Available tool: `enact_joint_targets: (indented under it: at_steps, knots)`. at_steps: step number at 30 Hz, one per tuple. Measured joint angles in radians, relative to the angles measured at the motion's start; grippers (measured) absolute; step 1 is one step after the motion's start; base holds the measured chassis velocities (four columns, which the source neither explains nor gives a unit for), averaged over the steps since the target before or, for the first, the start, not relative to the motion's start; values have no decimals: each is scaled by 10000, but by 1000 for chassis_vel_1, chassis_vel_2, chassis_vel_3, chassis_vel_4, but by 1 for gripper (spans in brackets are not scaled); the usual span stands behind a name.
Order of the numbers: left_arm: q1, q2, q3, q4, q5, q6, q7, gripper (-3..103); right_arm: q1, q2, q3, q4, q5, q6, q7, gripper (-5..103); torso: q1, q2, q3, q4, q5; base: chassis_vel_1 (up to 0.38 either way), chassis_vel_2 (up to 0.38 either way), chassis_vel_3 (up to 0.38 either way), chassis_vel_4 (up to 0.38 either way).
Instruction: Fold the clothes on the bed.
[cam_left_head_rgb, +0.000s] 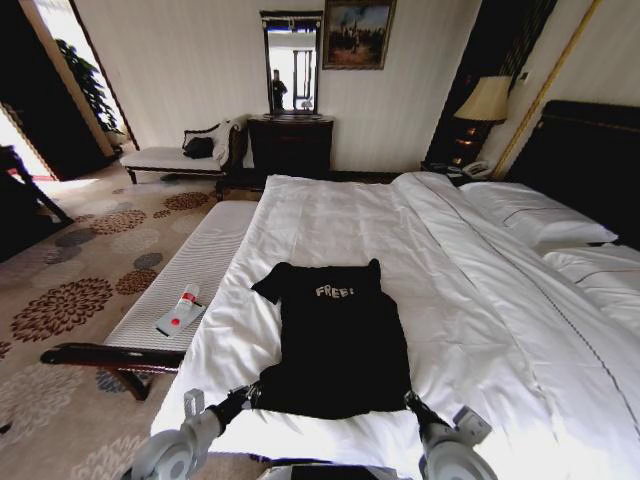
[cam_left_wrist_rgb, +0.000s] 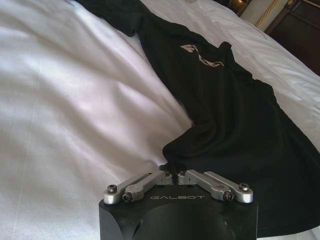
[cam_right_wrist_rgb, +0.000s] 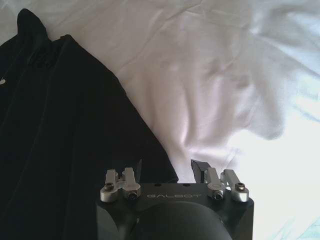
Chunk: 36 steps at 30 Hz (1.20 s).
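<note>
Black "FREE" T-shirt (cam_left_head_rgb: 338, 335) lies spread on the white bed (cam_left_head_rgb: 330, 220).

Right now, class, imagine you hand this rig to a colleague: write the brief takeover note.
Left hand: shut on the near left hem corner of the black T-shirt.
Right hand: open at the near right hem corner, fabric between its fingers, not yet pinched.
T-shirt: lies flat on the bed, lettering up, collar away from the robot.
Done: shirt spread out, one corner gripped.
Left: close the right hand, then make every fold.
</note>
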Motion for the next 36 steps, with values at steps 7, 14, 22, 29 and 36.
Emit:
enact_joint_targets:
  at_steps: [7, 14, 22, 29, 36]
  knots:
    - [-78, 15, 59, 6, -32, 0, -12, 0, 122, 89, -217, -165, 18, 3, 8, 83, 0, 1, 0, 1, 0, 0, 0, 0, 0]
    - [-114, 31, 82, 35, -35, 0, -20, 0, 220, 75, -266, -184, 129, 36, -21, 63, 0, 0, 0, 1, -1, 0, 0, 0, 0]
    - [-114, 82, 86, 56, -33, 0, -30, 0, 286, 4, -332, -214, 131, 51, -40, 30, 0, 0, 0, 1, 0, 0, 0, 0, 0]
    - [-227, 70, 247, 8, -21, 20, -125, 0, 315, -349, -290, -221, 80, 65, -52, 4, 0, 0, 0, 1, 0, 0, 0, 0, 0]
    - [-82, 191, 497, -238, 186, 49, -280, 0, -33, -992, -166, -105, -72, 72, -43, 1, 0, 0, 0, 1, 1, 0, 0, 0, 0]
